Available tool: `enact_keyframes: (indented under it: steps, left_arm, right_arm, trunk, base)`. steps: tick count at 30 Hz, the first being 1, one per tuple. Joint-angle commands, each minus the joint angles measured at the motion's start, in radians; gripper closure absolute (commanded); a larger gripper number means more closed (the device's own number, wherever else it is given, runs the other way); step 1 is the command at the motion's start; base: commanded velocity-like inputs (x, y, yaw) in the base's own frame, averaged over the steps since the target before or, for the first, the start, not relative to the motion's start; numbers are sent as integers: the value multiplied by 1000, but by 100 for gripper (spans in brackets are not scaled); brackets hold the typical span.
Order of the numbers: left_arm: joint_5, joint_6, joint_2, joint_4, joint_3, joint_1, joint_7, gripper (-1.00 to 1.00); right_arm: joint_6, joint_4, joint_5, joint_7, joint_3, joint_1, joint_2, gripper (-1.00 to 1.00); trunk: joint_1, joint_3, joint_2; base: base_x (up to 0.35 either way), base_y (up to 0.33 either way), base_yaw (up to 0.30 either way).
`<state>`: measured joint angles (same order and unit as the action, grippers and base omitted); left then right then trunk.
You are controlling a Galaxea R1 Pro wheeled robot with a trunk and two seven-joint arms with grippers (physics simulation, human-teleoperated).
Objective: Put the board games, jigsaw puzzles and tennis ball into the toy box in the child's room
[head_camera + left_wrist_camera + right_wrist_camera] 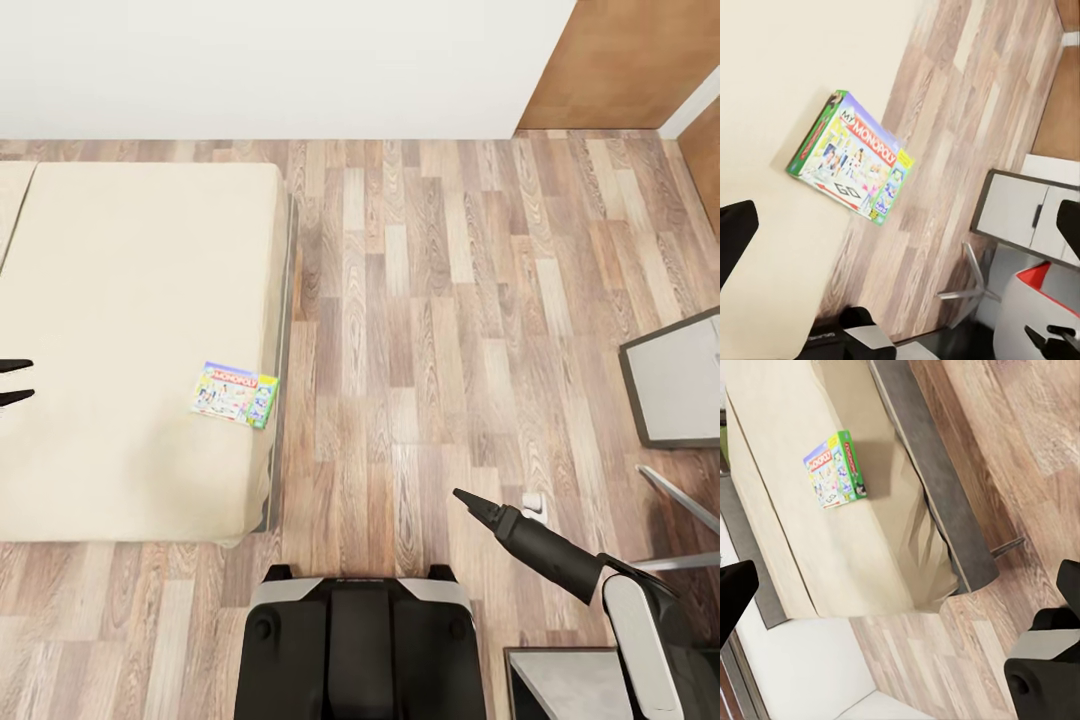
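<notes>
A green-and-white Monopoly board game (235,394) lies flat on the beige mattress of the bed (120,300), close to its right edge. The left wrist view looks onto the box (851,157) from close by, and the right wrist view sees it (836,470) from farther off. My left gripper (12,381) hovers over the mattress well to the left of the box, open with nothing between its fingers. My right gripper (468,500) hangs over the wood floor to the right of the bed, also open and holding nothing.
A grey-topped, dark-framed unit (675,385) stands at the right, with thin metal legs (690,520) just in front of it and another grey top (570,685) by my right arm. My black base (360,640) sits near the bed's front corner. Wood floor (450,300) spreads between the bed and the unit.
</notes>
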<state>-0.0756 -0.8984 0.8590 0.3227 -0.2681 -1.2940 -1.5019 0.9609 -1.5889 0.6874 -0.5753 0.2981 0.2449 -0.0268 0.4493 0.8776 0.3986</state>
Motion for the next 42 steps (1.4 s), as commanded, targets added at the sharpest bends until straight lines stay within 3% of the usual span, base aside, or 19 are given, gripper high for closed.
enact_keyframes:
  steps: [1, 10, 15, 19, 26, 42]
  left_arm:
    - [-8, -10, 0, 6, -6, -1, -8, -100]
    - [-9, -10, 1, 5, -13, -2, -16, -100]
    - [-9, -9, 41, -38, -13, -2, -15, -100]
    - [-9, 16, 54, -92, -14, -1, -16, -100]
    - [-9, 113, 58, -121, -14, -1, -19, -100]
    - [-14, 161, 62, -150, -11, -1, -57, -100]
  right_arm:
    - [5, 0, -3, -5, 2, 1, 0, -100]
    - [6, 0, -3, -7, 3, 1, -3, -100]
    - [6, 0, -3, -7, 4, 1, -4, -100]
    - [6, 0, -3, -6, 4, 1, -4, -100]
    - [6, 0, -3, -5, 3, 1, -4, -100]
    - [5, 1, -5, -3, 4, 1, -4, -100]
  trunk:
    - [1, -1, 1]
    - [1, -15, 1]
    - [1, -24, 1]
    - [1, -30, 1]
    - [1, -42, 1]
    - [1, -68, 1]
  base:
    - [0, 0, 0]
    - [0, 0, 0]
    - [0, 0, 0]
    - [0, 0, 0]
    - [0, 0, 0]
    - [0, 0, 0]
